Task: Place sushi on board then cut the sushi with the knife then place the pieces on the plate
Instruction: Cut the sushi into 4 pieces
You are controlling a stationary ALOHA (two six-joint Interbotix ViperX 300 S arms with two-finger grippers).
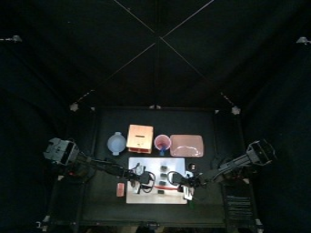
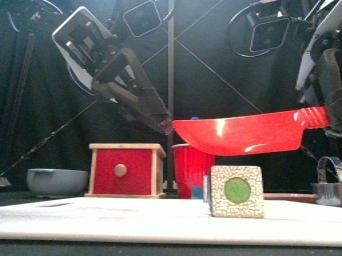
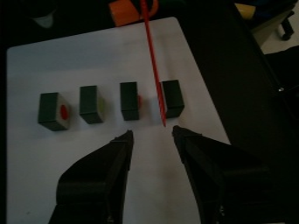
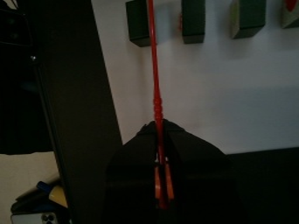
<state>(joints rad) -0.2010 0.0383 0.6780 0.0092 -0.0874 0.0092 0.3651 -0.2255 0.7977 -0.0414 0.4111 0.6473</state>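
Left wrist view: sushi (image 3: pixel 131 99) stood as four separate blocks in a row on board (image 3: pixel 70 57). Judged light, stiff, smooth; grip one block across its flat faces. Left gripper (image 3: pixel 152 134) hung above, jaws spread, empty. Right gripper (image 4: pixel 159 140) pinched knife (image 3: pixel 152 61), blade over the row.

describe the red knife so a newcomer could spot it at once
On the white cutting board at the table's front, four dark green sushi pieces stand in a row. The red knife, in the right claw, crosses above that row: the only long, thin thing there.
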